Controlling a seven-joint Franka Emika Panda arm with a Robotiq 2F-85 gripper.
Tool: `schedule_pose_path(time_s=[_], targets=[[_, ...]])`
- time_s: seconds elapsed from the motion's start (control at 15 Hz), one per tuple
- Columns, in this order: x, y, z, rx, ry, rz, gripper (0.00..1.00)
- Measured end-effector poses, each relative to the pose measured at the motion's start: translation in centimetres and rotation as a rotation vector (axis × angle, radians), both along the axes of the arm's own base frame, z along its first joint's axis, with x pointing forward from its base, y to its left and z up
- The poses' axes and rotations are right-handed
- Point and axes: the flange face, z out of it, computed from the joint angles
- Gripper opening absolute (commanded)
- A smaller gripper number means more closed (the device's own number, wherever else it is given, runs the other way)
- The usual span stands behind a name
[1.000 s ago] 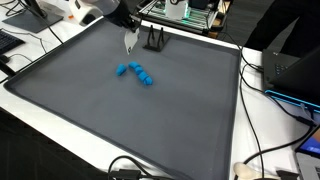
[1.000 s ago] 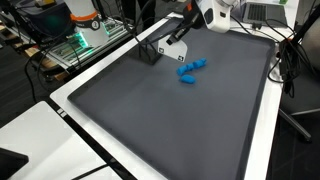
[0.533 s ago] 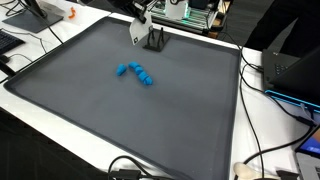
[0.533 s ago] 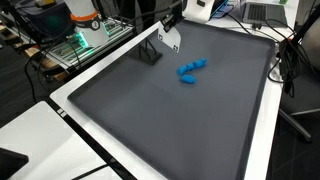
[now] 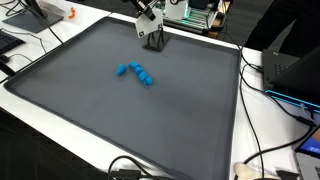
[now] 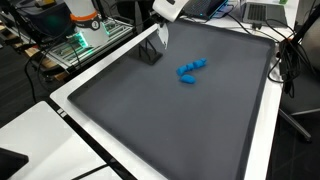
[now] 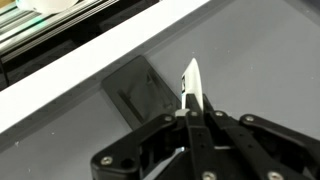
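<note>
One gripper (image 5: 147, 20): hung over the far edge of the surface (image 5: 120, 120), closed tight on a thin white flat piece (image 7: 190, 82).
White piece: pointed downward, just beside a small black wire stand (image 5: 155, 41); contact could not be told.
Surface: wide dark grey mat on a white table.
Blue beaded toy (image 6: 190, 68): lay mid-mat, well apart from the stand.
Room: black cables (image 5: 128, 166) and green-lit electronics (image 6: 85, 38) ringed the surface.

No readable text, label, brand, number or sign in any view.
</note>
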Motion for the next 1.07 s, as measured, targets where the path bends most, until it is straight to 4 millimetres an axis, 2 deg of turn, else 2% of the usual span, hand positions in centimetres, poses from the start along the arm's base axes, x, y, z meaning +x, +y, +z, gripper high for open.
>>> schedule_pose_path(time_s=[0.53, 1.07], targets=[[-3.4, -1.1, -3.2, -0.018, 0.05, -0.354, 0.01], [-6.4, -2.7, -6.0, -0.008, 0.028, -0.504, 0.01]])
